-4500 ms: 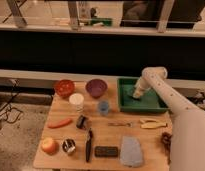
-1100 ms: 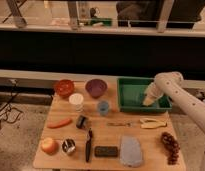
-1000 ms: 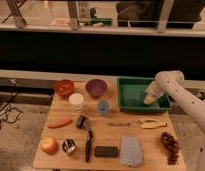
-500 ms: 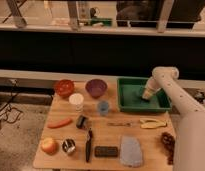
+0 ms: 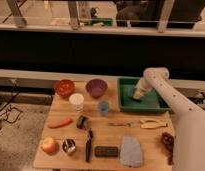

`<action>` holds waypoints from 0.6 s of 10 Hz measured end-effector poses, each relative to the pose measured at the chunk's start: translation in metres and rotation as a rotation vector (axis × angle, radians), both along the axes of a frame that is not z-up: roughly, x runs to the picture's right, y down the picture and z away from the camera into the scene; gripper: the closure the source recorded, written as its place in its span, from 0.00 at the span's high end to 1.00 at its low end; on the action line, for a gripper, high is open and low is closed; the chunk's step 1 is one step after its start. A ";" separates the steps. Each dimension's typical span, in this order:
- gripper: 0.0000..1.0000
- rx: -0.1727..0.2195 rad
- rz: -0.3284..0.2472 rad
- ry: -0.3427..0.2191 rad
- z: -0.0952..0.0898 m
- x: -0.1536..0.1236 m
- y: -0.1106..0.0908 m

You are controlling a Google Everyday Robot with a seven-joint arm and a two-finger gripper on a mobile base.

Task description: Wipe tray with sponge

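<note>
Tabletop [image 5: 108, 136] of pale wood carries everything we see, and over its right edge reaches the white arm [image 5: 171, 100], bending down toward the far right corner.

In that corner lies the tray [image 5: 153, 101], the biggest container on the wood. It is a green plastic rectangle with low raised walls and a flat floor, and it sits level. Its long axis runs left to right along the far edge of the tabletop, and its short sides point toward the near edge and the far edge. Its right end comes close to the right edge of the tabletop.

Near the near edge, right of the middle, a grey-blue folded cloth [image 5: 131, 151] lies flat. Toward the far edge, left of the tray, stand a purple bowl [image 5: 96, 88] and, further left, a red bowl [image 5: 64, 87]. Nearer the middle, a white cup [image 5: 76, 101] and a small blue cup [image 5: 103, 107] stand well apart from the tray.

The gripper [image 5: 137, 95] points downward inside the tray, over the left half of its floor and toward the far wall. Its fingers are closed together. We cannot pick out the sponge apart from the gripper's tip, so we cannot tell whether it is held there or where it lies in the tray.
</note>
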State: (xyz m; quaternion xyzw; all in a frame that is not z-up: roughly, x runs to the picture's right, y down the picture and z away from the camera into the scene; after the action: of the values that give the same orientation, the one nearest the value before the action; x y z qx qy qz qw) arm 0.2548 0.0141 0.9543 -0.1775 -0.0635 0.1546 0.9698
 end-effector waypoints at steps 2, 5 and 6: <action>0.00 0.018 -0.003 -0.018 -0.024 0.005 0.006; 0.00 0.048 0.028 -0.022 -0.046 0.031 0.014; 0.00 0.062 0.036 -0.026 -0.054 0.033 0.013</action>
State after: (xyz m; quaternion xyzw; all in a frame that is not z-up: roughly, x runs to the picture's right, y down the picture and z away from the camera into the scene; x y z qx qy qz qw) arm 0.2880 0.0267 0.9008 -0.1483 -0.0842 0.1675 0.9710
